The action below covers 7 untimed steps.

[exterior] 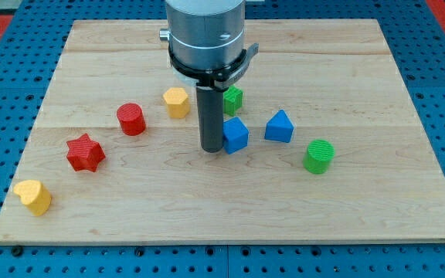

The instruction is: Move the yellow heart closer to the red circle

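Note:
The yellow heart (pixel 34 196) lies near the board's lower left corner. The red circle (pixel 131 119) stands up and to the right of it, left of centre. A red star (pixel 85 153) lies between the two. My tip (pixel 212 149) rests on the board near the centre, touching or nearly touching the left side of a blue block (pixel 236 134). The tip is far to the right of the yellow heart and well right of the red circle.
A yellow hexagon (pixel 176 102) sits right of the red circle. A green block (pixel 233 98) is partly hidden behind the rod. A blue triangular block (pixel 280 127) and a green cylinder (pixel 319 156) lie to the right. The wooden board (pixel 361 224) sits on a blue pegboard.

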### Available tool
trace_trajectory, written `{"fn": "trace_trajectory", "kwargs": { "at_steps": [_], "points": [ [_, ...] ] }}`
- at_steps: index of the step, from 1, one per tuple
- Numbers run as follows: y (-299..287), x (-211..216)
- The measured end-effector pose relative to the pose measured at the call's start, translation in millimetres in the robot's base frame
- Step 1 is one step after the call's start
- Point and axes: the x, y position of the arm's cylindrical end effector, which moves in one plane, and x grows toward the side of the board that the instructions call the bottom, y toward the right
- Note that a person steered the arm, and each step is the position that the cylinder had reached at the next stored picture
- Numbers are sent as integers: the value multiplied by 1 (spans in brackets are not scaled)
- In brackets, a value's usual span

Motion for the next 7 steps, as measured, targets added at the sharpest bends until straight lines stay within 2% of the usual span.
{"fn": "trace_trajectory", "kwargs": {
  "at_steps": [1, 2, 3, 4, 5, 6, 7],
  "points": [
    [-42, 76],
    [-163, 125],
    [-278, 121],
    [-266, 95],
    [-214, 88],
    [-177, 91],
    [-172, 100]
  ]
}}
